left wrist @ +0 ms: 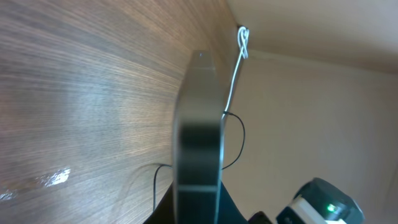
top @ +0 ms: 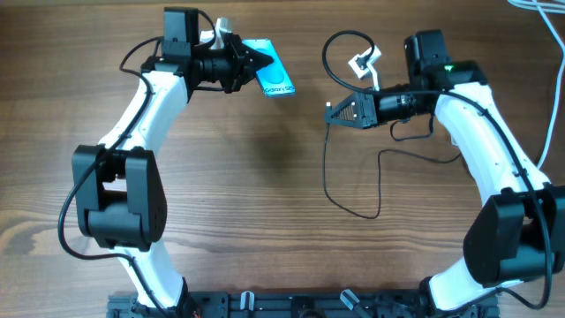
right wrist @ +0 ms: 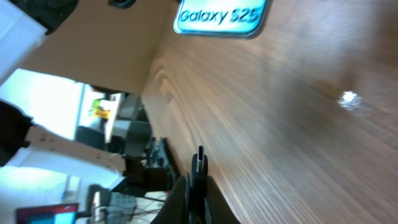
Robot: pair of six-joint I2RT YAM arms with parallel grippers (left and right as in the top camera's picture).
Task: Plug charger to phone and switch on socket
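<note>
My left gripper (top: 250,60) is shut on the phone (top: 275,72), a small cyan-screened handset lifted off the wood at the back. In the left wrist view the phone (left wrist: 199,134) stands edge-on, rising from between the jaws of the left gripper (left wrist: 198,208). My right gripper (top: 342,109) is shut on the charger, with its small connector tip (top: 328,111) pointing to the back, a gap still between it and the phone. In the right wrist view the tip (right wrist: 199,160) sticks out of the right gripper (right wrist: 199,190), and the phone (right wrist: 221,16) shows "Galaxy S25" ahead. The socket is out of view.
The charger's thin black cable (top: 326,172) hangs from the right gripper and loops across the table (top: 221,177) to the right arm. A small white piece (top: 363,62) sits on the right gripper. A white cable (top: 552,35) runs along the far right corner.
</note>
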